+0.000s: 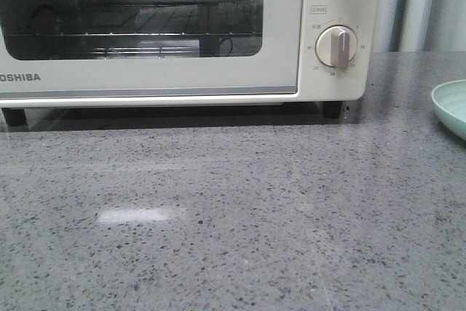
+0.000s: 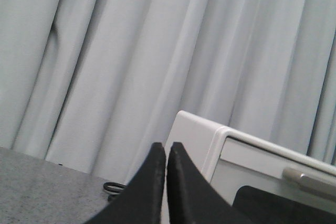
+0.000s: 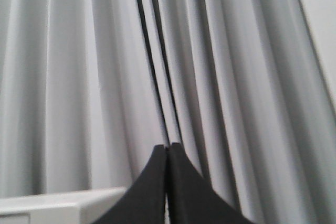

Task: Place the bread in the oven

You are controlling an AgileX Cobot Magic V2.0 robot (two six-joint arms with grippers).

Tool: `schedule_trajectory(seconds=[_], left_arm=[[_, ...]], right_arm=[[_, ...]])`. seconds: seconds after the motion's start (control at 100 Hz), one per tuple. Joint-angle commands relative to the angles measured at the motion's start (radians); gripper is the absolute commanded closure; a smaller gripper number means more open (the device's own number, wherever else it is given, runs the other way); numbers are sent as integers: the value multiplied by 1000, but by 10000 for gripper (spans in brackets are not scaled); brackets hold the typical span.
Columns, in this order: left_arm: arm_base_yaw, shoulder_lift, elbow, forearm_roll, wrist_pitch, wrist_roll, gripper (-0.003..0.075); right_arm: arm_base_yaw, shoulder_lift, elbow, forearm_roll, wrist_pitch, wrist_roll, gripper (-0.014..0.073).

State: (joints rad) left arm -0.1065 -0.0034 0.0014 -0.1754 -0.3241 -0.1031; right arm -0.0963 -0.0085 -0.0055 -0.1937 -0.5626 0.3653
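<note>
Front view: cream-white oven (image 1: pixel 182 71), glass door up; left claw (image 2: pixel 166 150), right claw (image 3: pixel 167 150) pinched together, empty.

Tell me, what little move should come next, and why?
Probably bring the left claw down toward the oven door's handle: the door looks closed, both claws are shut and empty, the right claw faces curtains, and no bread is visible.

Grey speckled stone countertop (image 1: pixel 240 216), glossy, showing a pale light reflection toward its left front. Pale green plate (image 1: pixel 453 107) resting on the countertop at the far right, cut off by the frame edge. Pale grey pleated curtain (image 2: pixel 131 51) hanging beyond both grippers' fingertips, filling the background. Dark cable loop (image 2: pixel 112 187) lying on the countertop just beside the left gripper's tips, below the curtain.
</note>
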Motion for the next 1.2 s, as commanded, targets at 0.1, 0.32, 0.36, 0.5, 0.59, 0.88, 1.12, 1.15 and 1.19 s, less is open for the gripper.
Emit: schedule_trajectory(seconds=[0.1,0.32,0.36,0.5,0.59,0.88,1.12,1.15,1.19], left_arm=[[5,1,-57,167,-48,-210,741],[-47,187,-265,731,-35,-573,741],[-63,233,-310,834,-43,-663,741],[-142,423,-468,1103,-68,-886,742],[-184,529,-553,1149,-46,-946,742],[-261,721,-730,1154,-21,-985,742],[-313,760,-769,1239,-26,-985,742],[-315,759,-769,1241,-26,-985,742],[-322,759,-769,1244,-26,-985,742]], right_arm=[[2,-17,-130,-268,244,234,662],[8,52,-205,-297,292,255,662],[14,71,-211,-297,292,255,662],[56,131,-247,-299,314,255,662],[92,169,-293,-299,398,255,662],[224,350,-613,-299,852,255,662],[307,530,-967,-117,1253,255,662],[307,550,-1005,-69,1275,255,662],[309,577,-1055,5,1289,253,662]])
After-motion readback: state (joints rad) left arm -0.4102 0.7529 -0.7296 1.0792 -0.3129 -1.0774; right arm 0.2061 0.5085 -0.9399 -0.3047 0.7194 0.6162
